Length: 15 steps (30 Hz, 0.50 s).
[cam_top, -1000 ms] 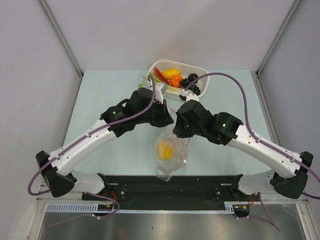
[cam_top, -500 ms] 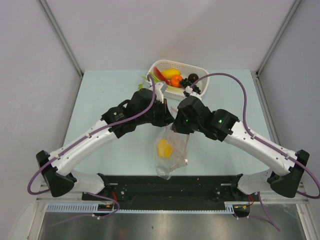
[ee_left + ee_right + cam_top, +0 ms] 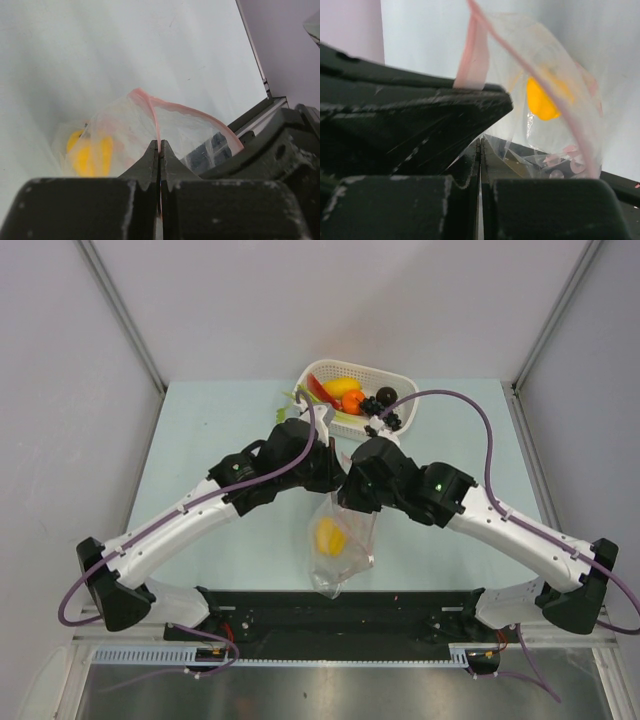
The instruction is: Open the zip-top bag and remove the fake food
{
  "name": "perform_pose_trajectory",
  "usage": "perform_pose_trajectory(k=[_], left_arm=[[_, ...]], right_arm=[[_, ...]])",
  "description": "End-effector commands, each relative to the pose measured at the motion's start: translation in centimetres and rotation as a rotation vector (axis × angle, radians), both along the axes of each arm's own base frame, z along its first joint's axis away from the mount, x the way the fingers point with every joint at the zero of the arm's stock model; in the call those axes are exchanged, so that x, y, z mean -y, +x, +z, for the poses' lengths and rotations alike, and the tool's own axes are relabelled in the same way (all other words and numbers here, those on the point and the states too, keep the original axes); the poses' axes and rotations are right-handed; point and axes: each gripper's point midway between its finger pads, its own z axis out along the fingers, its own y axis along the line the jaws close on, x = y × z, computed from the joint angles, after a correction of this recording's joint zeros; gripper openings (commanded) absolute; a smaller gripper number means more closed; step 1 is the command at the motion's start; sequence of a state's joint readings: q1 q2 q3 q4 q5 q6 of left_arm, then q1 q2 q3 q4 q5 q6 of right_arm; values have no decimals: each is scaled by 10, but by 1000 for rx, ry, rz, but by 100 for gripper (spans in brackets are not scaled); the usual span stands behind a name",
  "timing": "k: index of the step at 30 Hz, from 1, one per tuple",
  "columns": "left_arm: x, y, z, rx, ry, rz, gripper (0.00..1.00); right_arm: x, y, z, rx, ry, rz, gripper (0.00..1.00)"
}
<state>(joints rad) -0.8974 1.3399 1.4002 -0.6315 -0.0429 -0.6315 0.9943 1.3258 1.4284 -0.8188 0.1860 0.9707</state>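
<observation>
The left gripper (image 3: 159, 150) and right gripper (image 3: 480, 144) each clamp the bag (image 3: 347, 552) rim; yellow fruit (image 3: 328, 536) lies inside.

zip-top bag (image 3: 352, 552) top hidden under arms (image 3: 292, 452), fake food (image 3: 90, 154) blurred inside

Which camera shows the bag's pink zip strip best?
The left wrist view: the pink zip strip curves across it, pinched in the left hand. The right wrist view shows a blurred, close stretch; from above, the arms mostly hide it.
</observation>
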Motion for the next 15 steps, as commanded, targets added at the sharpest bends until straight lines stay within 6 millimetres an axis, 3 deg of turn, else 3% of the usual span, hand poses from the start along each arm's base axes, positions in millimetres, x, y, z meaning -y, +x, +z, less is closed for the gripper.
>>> perform_pose_trajectory(k=[1,7,15], left_arm=[[5,3,14,15,-38,25,0],[8,0,18,15,-64,16,0],[12,-10,21,-6,-110,-5,0]], right_arm=[[-2,-1,27,51,49,-38,0],[0,-1,15,39,12,-58,0],[-22,13,-1,33,34,-58,0]])
